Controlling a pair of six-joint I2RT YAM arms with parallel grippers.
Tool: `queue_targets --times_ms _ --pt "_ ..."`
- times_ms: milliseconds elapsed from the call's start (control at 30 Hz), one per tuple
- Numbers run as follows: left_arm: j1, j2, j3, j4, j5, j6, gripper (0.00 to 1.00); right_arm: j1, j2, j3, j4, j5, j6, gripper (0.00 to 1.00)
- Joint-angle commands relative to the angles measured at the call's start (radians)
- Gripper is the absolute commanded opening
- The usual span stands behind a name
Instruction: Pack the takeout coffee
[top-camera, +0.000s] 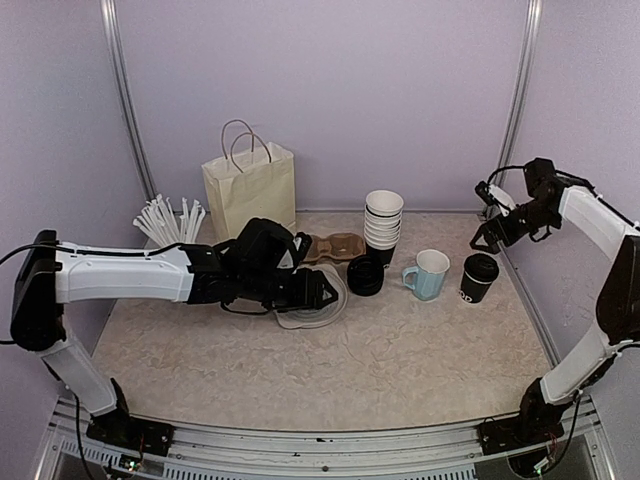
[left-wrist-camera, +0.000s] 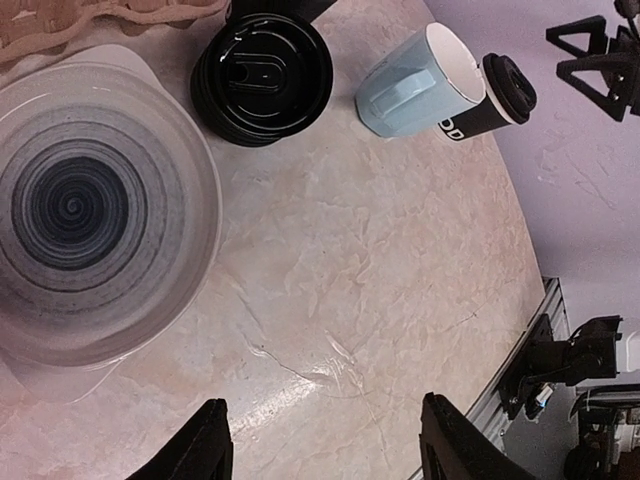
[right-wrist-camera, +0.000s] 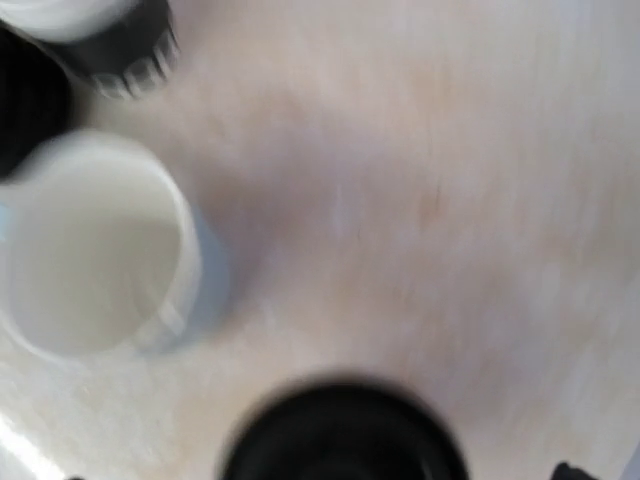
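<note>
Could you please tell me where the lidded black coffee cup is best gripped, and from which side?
Probably the paper wall of the takeout coffee, just under its lid, approached from its right or from above-right, where the open right gripper hangs. The cup stands upright, its wider lid rim should stop slipping, and the blue mug stands close on its left.

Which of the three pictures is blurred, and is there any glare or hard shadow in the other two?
Right wrist view: smeared all over, so the mug and the black-lidded coffee cup are only soft shapes. Left wrist view: sharp, with a pale sheen on the table near the bottom edge. Top view: sharp and evenly lit, with only faint shadows.
</note>
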Motion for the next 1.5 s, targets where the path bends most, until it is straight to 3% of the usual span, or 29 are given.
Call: queue_targets --times_ms 0,67,200,333,733,1233,1467 --pt "0.002 -0.076 -0.036 -0.024 -0.097 0.016 0.67 0.134 -0.017 0.196 -0.080 -0.047 -0.081 1.00" --pt "0.002 -0.095 -0.053 -0.018 -0.116 0.015 0.70 0.192 0.020 0.275 -0.099 -0.078 -0.125 0.98" --pt "-0.002 -0.109 -0.066 -0.013 -0.109 0.014 0.70 0.306 0.114 0.419 -0.115 -0.098 -0.185 0.78" --pt "-0.005 -0.102 -0.067 -0.012 -0.095 0.012 0.70 0.393 0.216 0.537 -0.098 -0.082 -0.202 0.68" --pt "-0.008 -0.026 -0.027 -0.002 -0.046 0.019 0.69 0.496 0.488 0.840 -0.163 -0.020 -0.212 0.58" --pt "-0.010 -0.025 -0.048 0.005 -0.042 0.012 0.69 0.523 0.600 0.901 -0.225 0.025 -0.203 0.35" --pt "-0.006 -0.024 -0.049 0.005 -0.038 0.012 0.69 0.524 0.612 0.905 -0.216 0.035 -0.196 0.16"
